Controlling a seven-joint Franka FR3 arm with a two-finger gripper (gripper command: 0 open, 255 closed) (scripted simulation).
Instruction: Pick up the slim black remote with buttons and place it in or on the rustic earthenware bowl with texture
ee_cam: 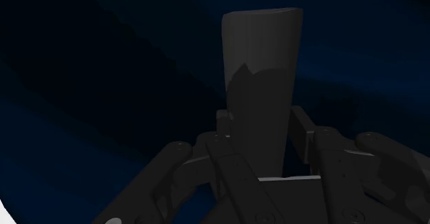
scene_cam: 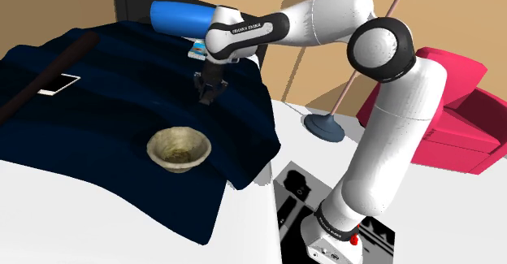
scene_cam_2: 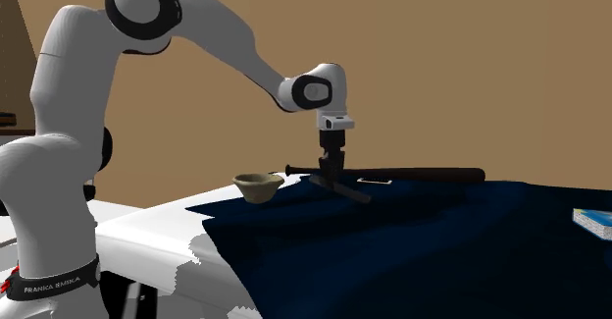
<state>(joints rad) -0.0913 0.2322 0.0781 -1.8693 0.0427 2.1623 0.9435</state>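
Probably light, stiff and slick-sided, the slim dark remote (ee_cam: 262,50) sits clamped across its narrow width between the jaws of the gripper (scene_cam_2: 331,176), most of its length jutting past them, so it may pivot.

Shoulder view: down on the bowl (scene_cam: 179,149) from beside the stand (scene_cam: 329,242). Second exterior view: low, nearly level with that bowl (scene_cam_2: 257,186). Wrist view: close above, seemingly, the cloth (ee_cam: 103,85).

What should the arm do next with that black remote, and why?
Probably carry it across to the bowl: the tool is shut on the remote, which hangs tilted over the dark blue cloth, while the bowl stands apart with nothing in it.
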